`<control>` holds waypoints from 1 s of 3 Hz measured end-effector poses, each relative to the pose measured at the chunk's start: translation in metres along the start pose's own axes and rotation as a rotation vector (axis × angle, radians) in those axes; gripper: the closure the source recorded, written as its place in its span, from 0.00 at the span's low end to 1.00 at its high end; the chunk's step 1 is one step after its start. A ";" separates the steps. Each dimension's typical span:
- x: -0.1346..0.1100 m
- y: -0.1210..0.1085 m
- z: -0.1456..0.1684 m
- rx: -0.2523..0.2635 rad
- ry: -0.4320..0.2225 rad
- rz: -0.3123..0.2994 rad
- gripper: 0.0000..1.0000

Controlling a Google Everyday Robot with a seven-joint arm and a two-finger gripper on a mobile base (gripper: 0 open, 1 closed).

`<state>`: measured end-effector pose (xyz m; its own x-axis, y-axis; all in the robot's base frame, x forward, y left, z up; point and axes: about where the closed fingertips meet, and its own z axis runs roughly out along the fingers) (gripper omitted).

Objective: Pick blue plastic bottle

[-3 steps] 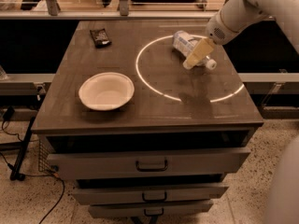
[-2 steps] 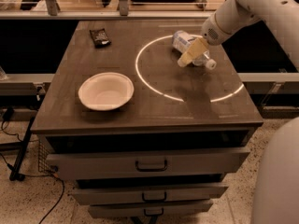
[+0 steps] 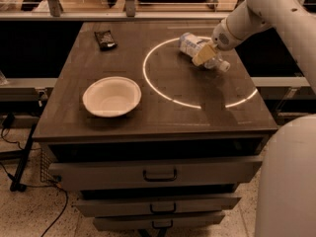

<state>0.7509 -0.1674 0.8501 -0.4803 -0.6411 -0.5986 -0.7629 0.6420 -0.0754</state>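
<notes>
The blue plastic bottle (image 3: 191,45) lies on its side at the far right of the dark table (image 3: 158,112), inside a bright ring of light. Its white cap (image 3: 224,66) points right and toward me. My gripper (image 3: 203,55) comes in from the upper right on the white arm and sits right over the bottle's middle, its tan fingers (image 3: 201,56) in front of the label. Part of the bottle is hidden behind them.
A white bowl (image 3: 112,97) stands at the front left of the table. A small dark packet (image 3: 105,39) lies at the far left corner. Drawers (image 3: 159,174) are below the table front. Part of my white arm fills the lower right corner.
The gripper has moved a little down and away across the table, closing onto the bottle's middle. The bottle, bowl and packet have stayed in place.
</notes>
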 end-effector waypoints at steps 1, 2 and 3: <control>-0.002 0.027 -0.015 -0.090 -0.038 -0.065 0.81; -0.027 0.093 -0.047 -0.265 -0.153 -0.186 1.00; -0.050 0.151 -0.080 -0.379 -0.234 -0.270 1.00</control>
<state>0.6252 -0.0719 0.9322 -0.1686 -0.6233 -0.7636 -0.9702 0.2417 0.0169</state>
